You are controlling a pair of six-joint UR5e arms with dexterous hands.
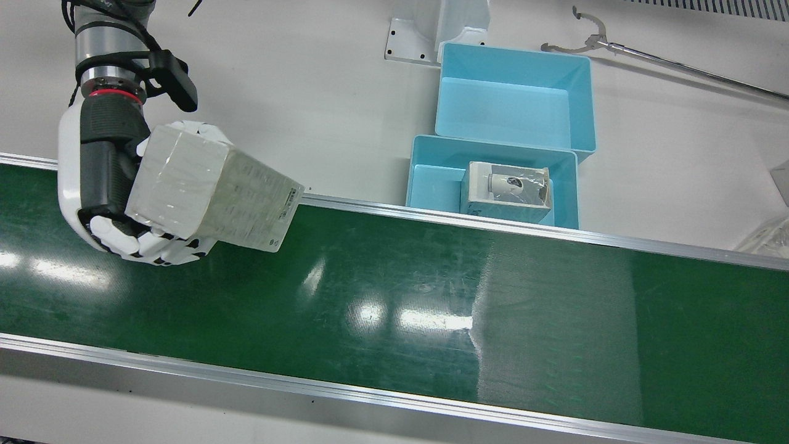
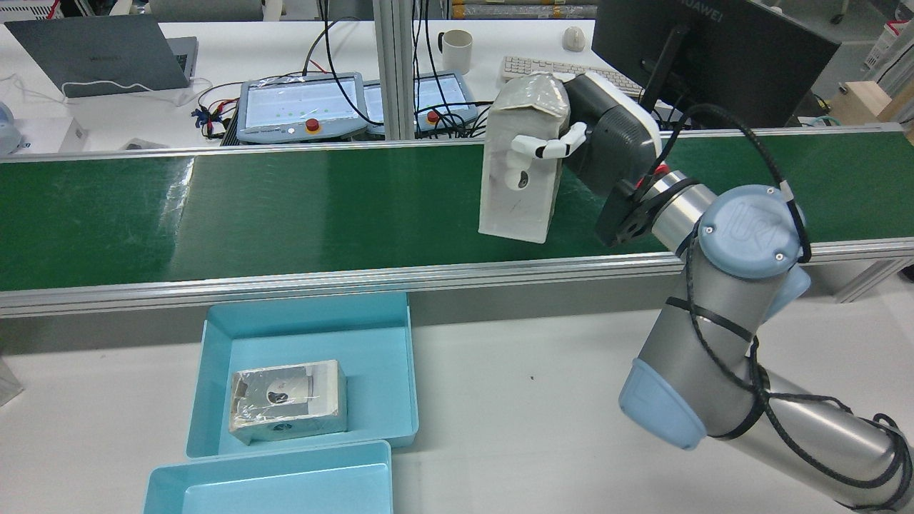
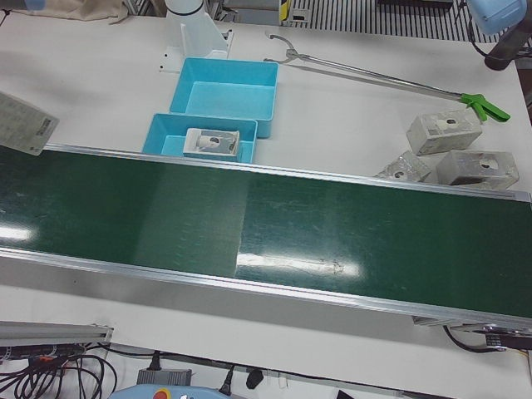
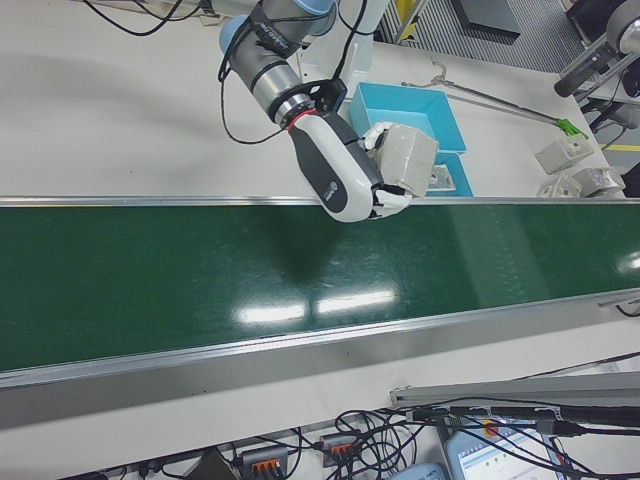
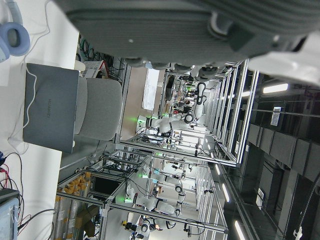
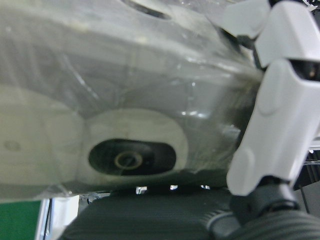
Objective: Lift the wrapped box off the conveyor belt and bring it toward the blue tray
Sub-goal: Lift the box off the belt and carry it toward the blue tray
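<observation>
My right hand [image 1: 105, 179] is shut on the wrapped box [image 1: 209, 191], a pale carton in clear film. It holds the box tilted above the far edge of the green conveyor belt [image 1: 431, 308]. The rear view shows the hand [image 2: 607, 143] with fingers [image 2: 546, 148] wrapped over the box [image 2: 521, 171], which hangs clear of the belt. The right hand view is filled by the box [image 6: 100, 100]. The blue tray [image 1: 425, 148] beside the belt holds another wrapped box [image 1: 508, 191]. Only a dark part of my left hand [image 5: 190, 25] shows; its fingers are hidden.
A second, deeper blue tray [image 1: 511, 92] stands behind the first. A long reacher tool [image 1: 666, 61] lies on the table beyond the trays. Several wrapped boxes [image 3: 445, 131] lie on the table by the belt's far end.
</observation>
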